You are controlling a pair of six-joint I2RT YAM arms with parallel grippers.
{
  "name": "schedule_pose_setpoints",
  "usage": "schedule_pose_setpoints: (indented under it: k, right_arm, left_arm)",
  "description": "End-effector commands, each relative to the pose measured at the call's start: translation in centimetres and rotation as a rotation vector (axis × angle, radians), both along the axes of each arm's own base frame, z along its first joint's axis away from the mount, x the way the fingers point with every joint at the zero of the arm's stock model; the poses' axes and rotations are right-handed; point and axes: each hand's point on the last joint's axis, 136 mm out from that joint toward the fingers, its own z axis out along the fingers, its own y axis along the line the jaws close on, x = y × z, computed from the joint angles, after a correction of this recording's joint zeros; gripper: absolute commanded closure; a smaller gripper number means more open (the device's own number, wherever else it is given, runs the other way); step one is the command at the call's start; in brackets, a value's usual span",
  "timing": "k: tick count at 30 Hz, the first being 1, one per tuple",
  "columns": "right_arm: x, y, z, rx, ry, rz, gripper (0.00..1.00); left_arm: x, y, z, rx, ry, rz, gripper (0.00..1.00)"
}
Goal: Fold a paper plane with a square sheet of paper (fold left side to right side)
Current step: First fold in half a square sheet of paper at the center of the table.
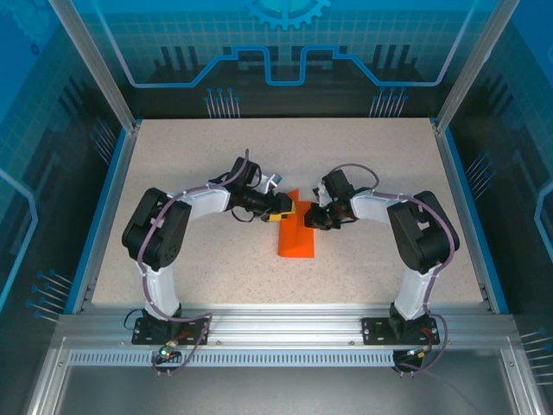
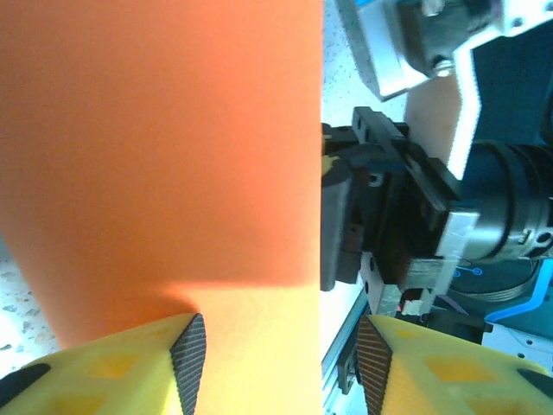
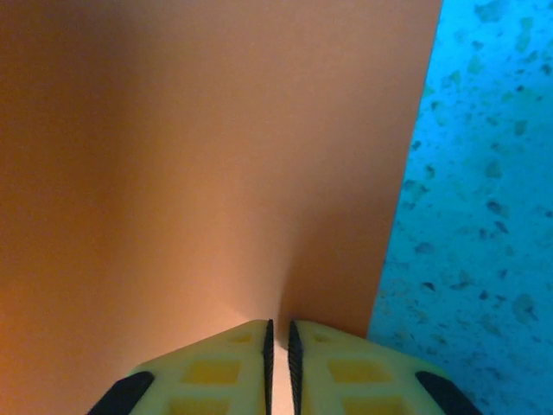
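1. One orange paper sheet [image 1: 296, 240] lies mid-table [image 1: 216, 156] as a narrow strip and looks folded. Two grippers meet at its far end, the left gripper [image 1: 288, 207] and the right gripper [image 1: 313, 216]. I cannot tell either jaw state from above.
2. Two yellow fingers [image 2: 121, 372] of the left gripper [image 2: 281, 346] stand apart and clamp nothing. The one sheet [image 2: 164, 147] runs loose between their pads. With this side unheld, the upper layer could spring open or slide, spoiling the crease.
3. Two fingers of the right gripper [image 3: 278, 333] sit almost together, their tips at the sheet's surface, pinching no paper. Dragging these tips across it could tear the thin paper or skew its edges.
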Motion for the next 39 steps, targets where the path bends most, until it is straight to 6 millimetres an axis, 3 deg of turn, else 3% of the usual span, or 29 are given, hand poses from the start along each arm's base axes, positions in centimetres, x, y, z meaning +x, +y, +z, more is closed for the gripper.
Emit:
schedule_pose_setpoints:
  k: [1, 8, 12, 17, 22, 27, 30, 32, 36, 39]
  right_arm:
    - [0.6, -0.9, 1.5, 0.006, -0.043, -0.033, 0.79]
    - [1.5, -3.0, 5.4, 0.026, -0.139, -0.093, 0.61]
    - [1.7, -3.8, 8.4, 0.143, -0.195, -0.119, 0.49]
    - [1.3, -2.0, 11.0, 0.287, -0.209, -0.076, 0.31]
    - [0.8, 0.8, 10.8, 0.355, -0.151, -0.024, 0.28]
    - [0.6, 2.7, 9.5, 0.341, -0.098, 0.002, 0.34]
    - [0.5, 3.6, 9.0, 0.345, -0.073, 0.018, 0.42]
    - [0.4, 4.0, 8.6, 0.340, -0.057, 0.029, 0.50]
    - [0.5, 3.7, 7.5, 0.279, -0.034, 0.013, 0.76]
    - [0.5, 3.0, 6.7, 0.220, -0.022, 0.006, 0.89]
  left_arm:
    - [0.5, -0.7, 0.3, -0.012, -0.008, -0.004, 0.54]
    - [0.6, -0.4, -0.2, 0.017, -0.008, 0.007, 0.80]
    - [0.6, -0.4, -0.3, 0.021, -0.009, 0.011, 0.94]
    - [0.7, -0.4, -0.5, 0.029, -0.010, 0.015, 0.98]
    - [0.8, -0.5, -0.7, 0.033, -0.005, 0.018, 1.00]
    - [0.8, -0.6, -0.7, 0.035, -0.005, 0.018, 1.00]
    - [0.8, -0.6, -0.6, 0.035, -0.007, 0.016, 1.00]
    - [0.7, -0.6, -0.6, 0.036, -0.008, 0.015, 1.00]
    - [0.7, -0.7, -0.5, 0.036, -0.010, 0.013, 1.00]
    - [0.8, -0.6, -0.2, 0.037, -0.022, 0.017, 0.94]
